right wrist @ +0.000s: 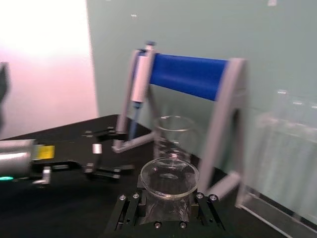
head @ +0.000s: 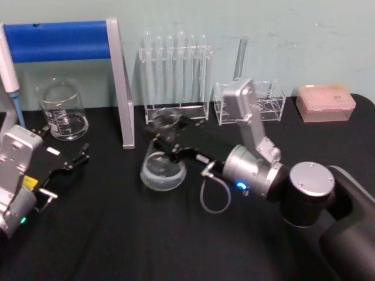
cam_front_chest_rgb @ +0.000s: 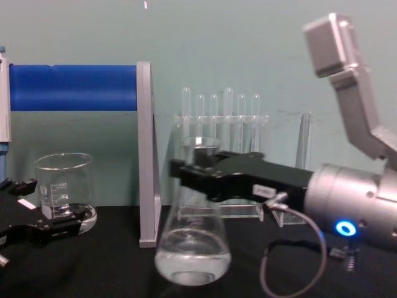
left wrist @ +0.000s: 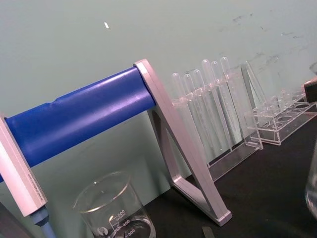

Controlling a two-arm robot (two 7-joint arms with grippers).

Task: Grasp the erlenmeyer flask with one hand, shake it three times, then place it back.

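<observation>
Head view: the right gripper (head: 167, 143) reaches across the black surface (head: 117, 234). Its jaws are closed on the neck of the flask (head: 163, 170), just under the rim. The flask sits near the middle, in front of the test tube rack (head: 176, 82) and just beside the grey post of the stand (head: 120, 82). A wide swing during shaking could knock glass against either one. The left gripper (head: 61, 147) lies parked at the left edge, jaws spread and holding nothing.

Left wrist view: the beaker (left wrist: 116, 213) carries a printed scale. The figures 400 and 300 can be read; the top one looks like 500 or 600.

Right wrist view: the jaws press on either side of the neck, with the rim above them. Smooth glass in so narrow a hold might slip or twist under brisk shaking. A yellow label (right wrist: 45, 151) on the left arm shows no legible writing.

Chest view: a little clear liquid seems to lie in the flask's wide base. I cannot tell whether the base rests on the surface or hangs just above it. Hard shaking could send liquid up the neck, and a tilted set-down could crack the base edge. The white label (cam_front_chest_rgb: 263, 190) on the right gripper is too small to read.
</observation>
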